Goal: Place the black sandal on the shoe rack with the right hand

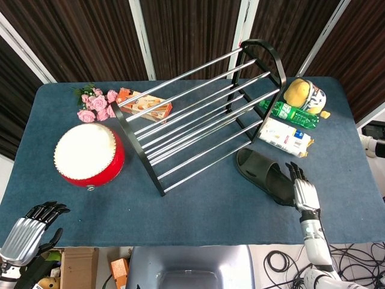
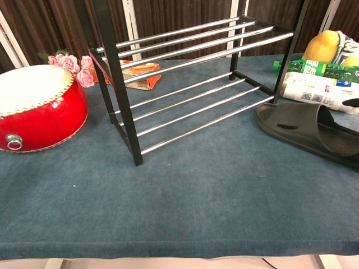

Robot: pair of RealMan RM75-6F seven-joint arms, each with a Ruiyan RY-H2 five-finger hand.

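Sandal (image 1: 263, 175) lies flat, long axis diagonal, toe toward rack (image 1: 198, 114).

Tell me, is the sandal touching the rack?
Apart. The head view shows a strip of blue table between the sandal toe and the rack; the chest view shows the same gap by the rack's lowest bar.

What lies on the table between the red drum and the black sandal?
In the head view, the shoe rack stands between the red drum and the black sandal; bare table lies on either side of it.
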